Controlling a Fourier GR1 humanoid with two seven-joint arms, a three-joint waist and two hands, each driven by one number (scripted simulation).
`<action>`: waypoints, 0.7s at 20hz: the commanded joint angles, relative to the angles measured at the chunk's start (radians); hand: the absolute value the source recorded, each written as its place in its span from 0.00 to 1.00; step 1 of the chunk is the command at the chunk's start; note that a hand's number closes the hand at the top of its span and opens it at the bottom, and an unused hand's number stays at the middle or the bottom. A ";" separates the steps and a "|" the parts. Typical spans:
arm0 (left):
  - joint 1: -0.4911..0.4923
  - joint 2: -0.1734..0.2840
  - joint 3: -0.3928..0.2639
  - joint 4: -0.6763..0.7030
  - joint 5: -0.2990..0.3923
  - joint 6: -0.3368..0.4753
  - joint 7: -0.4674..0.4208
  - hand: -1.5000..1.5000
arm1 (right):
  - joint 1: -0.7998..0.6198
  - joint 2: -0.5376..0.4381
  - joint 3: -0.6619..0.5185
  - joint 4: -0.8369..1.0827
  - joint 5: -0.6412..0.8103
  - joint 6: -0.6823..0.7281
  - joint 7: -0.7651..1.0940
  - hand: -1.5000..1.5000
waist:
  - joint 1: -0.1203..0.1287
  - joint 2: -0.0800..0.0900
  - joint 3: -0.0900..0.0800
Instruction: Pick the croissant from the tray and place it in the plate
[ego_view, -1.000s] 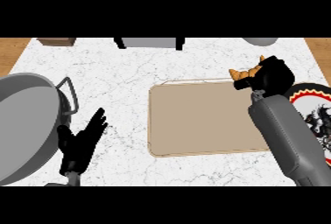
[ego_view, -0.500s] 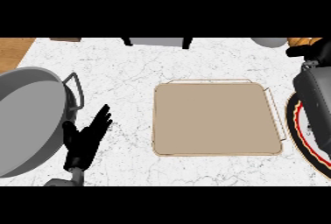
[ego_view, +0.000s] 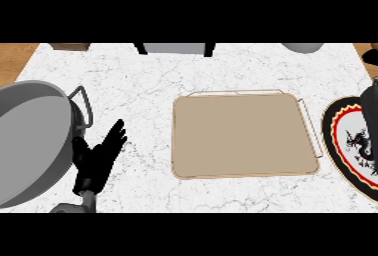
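The tray (ego_view: 244, 137) sat in the middle of the counter (ego_view: 148, 80). The plate (ego_view: 353, 145) lay just to its right, at the edge of my view. A big pan (ego_view: 29, 140) sat far to the left. My left hand (ego_view: 96, 157) rested between the pan and the tray, right beside the pan. A box (ego_view: 176, 48) stood at the back, behind the tray.

tan tray (ego_view: 244, 137), black-red-white dragon plate (ego_view: 353, 145), grey pan (ego_view: 29, 140)
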 joint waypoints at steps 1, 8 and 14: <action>0.024 0.011 0.009 -0.013 0.001 0.004 0.004 0.50 | 0.057 0.036 -0.106 -0.029 0.144 -0.145 0.263 1.00 | -0.013 -0.011 0.001; 0.026 -0.009 0.004 0.002 -0.006 0.014 -0.010 0.50 | 0.184 0.105 -0.326 -0.126 0.335 -0.222 0.263 1.00 | -0.031 -0.011 0.001; 0.008 0.009 0.033 0.005 0.008 0.008 0.008 0.50 | 0.294 0.168 -0.469 -0.177 0.405 -0.346 0.249 1.00 | -0.035 -0.016 0.002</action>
